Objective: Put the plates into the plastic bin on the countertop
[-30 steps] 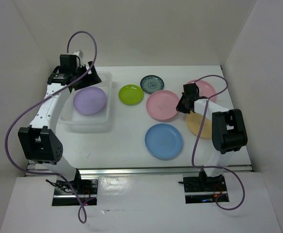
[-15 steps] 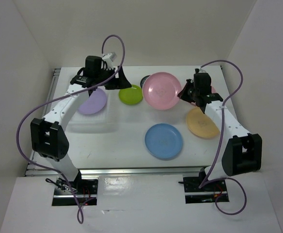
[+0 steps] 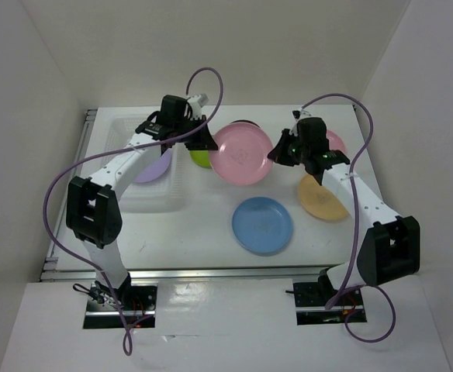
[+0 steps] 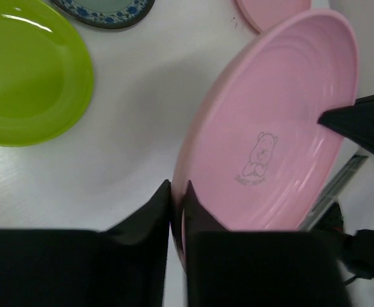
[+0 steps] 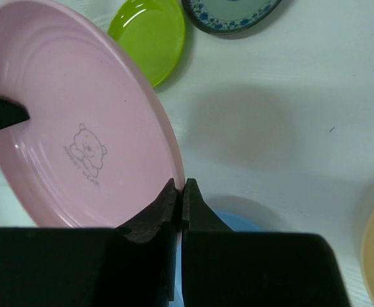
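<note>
A pink plate (image 3: 242, 155) with a bear print hangs tilted in the air between both arms. My left gripper (image 3: 204, 144) is shut on its left rim, the jaws pinching the edge (image 4: 177, 192). My right gripper (image 3: 278, 153) is shut on the opposite rim (image 5: 178, 188). The plastic bin (image 3: 133, 203) stands at the left with a lavender plate (image 3: 157, 166) inside. On the countertop (image 3: 203, 225) lie a lime green plate (image 3: 199, 160), a blue plate (image 3: 263, 225), an orange-yellow plate (image 3: 323, 198) and a second pink plate (image 3: 336, 142). The dark teal plate (image 4: 104, 7) is mostly hidden in the top view.
White walls close in the countertop on three sides. A metal rail (image 3: 226, 271) runs along the front edge. Purple cables loop above both arms.
The right arm lifted the pink plate off the countertop and carried it left. The left gripper left the bin, swung right and closed on the plate's other rim.
</note>
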Tool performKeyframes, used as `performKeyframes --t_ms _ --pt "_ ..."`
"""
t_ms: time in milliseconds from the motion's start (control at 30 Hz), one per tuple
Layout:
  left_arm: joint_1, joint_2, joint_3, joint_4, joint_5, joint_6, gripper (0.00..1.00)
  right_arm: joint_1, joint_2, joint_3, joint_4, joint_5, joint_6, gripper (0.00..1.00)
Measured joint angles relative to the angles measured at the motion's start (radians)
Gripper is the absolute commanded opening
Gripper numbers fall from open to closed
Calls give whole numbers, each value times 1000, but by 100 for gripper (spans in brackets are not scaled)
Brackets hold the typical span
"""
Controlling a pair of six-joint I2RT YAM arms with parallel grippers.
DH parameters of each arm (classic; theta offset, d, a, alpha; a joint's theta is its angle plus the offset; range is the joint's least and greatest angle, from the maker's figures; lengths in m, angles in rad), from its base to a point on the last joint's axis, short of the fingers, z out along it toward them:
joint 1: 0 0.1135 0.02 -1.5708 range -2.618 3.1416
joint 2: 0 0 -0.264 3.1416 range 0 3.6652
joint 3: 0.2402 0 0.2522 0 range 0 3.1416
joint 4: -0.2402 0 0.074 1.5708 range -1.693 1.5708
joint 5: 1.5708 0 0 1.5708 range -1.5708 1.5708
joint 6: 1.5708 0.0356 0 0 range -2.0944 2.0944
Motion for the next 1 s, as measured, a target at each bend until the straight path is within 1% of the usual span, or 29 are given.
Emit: performKeyframes --t_ms 100,133,200,233,267,300,367,433,600,700,733,800,833,1000 --pt "-8 5 19 -16 -23 9 0 2 -3 1 0 2 -8 0" --pt "-11 5 24 -21 -30 8 0 2 -3 1 0 2 -9 13" --pt "-13 5 28 -34 -47 8 0 2 -5 2 2 -9 -8 47" --pt "-13 5 30 -41 -64 5 0 2 -8 3 0 -19 -9 61" --pt "-6 5 33 -51 -77 4 0 2 -14 4 -1 -26 -14 87" --pt "8 5 35 -63 -83 2 0 2 -22 5 -3 -28 -18 93" --pt "59 -1 42 -86 -84 -1 0 2 -43 7 -20 -15 -26 97" --pt "143 -23 40 -103 -79 -8 0 2 -73 -2 -43 12 -26 97" --pt "459 -150 0 -119 -89 -23 0 2 -212 -128 -118 100 28 97" --pt "600 -208 -29 -121 -100 -23 0 3 -277 -222 -180 155 87 97" --pt "626 -217 -40 -121 -103 -23 0 2 -292 -254 -198 175 111 97" --pt "669 -224 -71 -126 -106 -22 0 2 -325 -327 -229 203 158 92" --pt "681 -219 -89 -129 -108 -21 0 2 -339 -360 -245 209 179 92" --pt "695 -149 -162 -140 -131 -21 0 3 -357 -467 -271 217 249 91"
